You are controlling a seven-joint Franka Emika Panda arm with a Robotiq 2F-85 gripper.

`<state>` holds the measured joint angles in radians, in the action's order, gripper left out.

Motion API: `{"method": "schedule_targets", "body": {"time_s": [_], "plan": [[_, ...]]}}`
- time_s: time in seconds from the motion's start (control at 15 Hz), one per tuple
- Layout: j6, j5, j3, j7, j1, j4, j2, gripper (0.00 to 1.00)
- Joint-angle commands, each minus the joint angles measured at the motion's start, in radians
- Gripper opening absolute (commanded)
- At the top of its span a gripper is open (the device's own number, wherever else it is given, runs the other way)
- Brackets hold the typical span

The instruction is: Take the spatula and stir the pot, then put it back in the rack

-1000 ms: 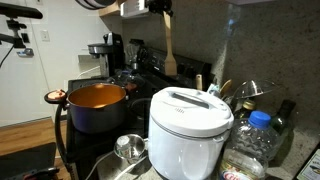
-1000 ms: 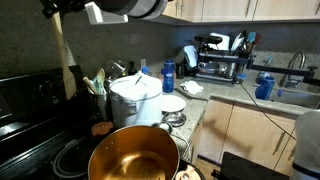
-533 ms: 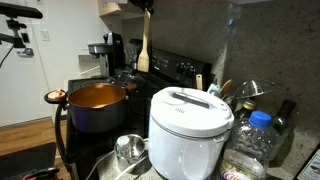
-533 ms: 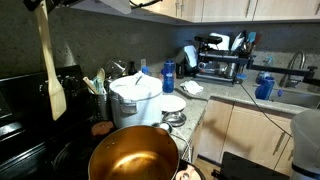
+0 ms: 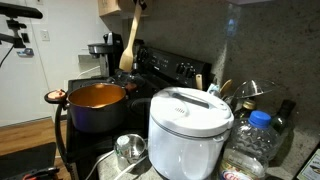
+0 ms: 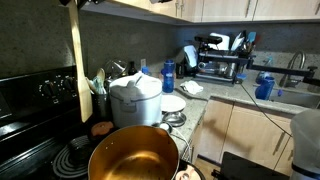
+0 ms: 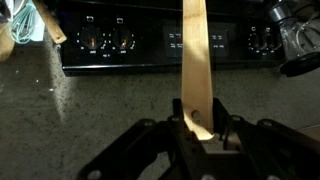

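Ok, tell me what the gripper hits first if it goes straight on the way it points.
The gripper points at a slant down toward the wall, with the spatula hanging from it. Going straight on, it would probably meet the wall behind the stove first. Depth is hard to judge.

Tool (image 7: 201, 126) high, at the top edge in both exterior views, pointing at a slant down toward the wall. Fingers (image 7: 219, 118) clamped on either side of the spatula (image 7: 194, 55) handle, blade hanging below the tool.

The kitchen is dim; the round dark pot's orange inside (image 6: 133, 165) shines, and the wrist view looks dark and soft.
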<state>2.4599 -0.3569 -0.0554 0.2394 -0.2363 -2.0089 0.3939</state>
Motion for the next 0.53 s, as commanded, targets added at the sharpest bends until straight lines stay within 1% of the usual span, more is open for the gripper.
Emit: {"method": "schedule_targets", "body": {"time_s": [0.0,0.07,0.27,0.33,0.47], "plan": [[-0.023,-0.023,0.005,0.014,0.012,0.003,0.004,0.08],[-0.026,-0.026,0.004,0.015,0.014,0.003,0.005,0.32],[-0.026,-0.026,0.005,0.015,0.015,0.003,0.001,0.32],[-0.026,-0.026,0.006,0.015,0.014,0.003,0.001,0.08],[-0.039,-0.033,0.007,0.014,0.009,-0.005,0.006,0.08]]}}
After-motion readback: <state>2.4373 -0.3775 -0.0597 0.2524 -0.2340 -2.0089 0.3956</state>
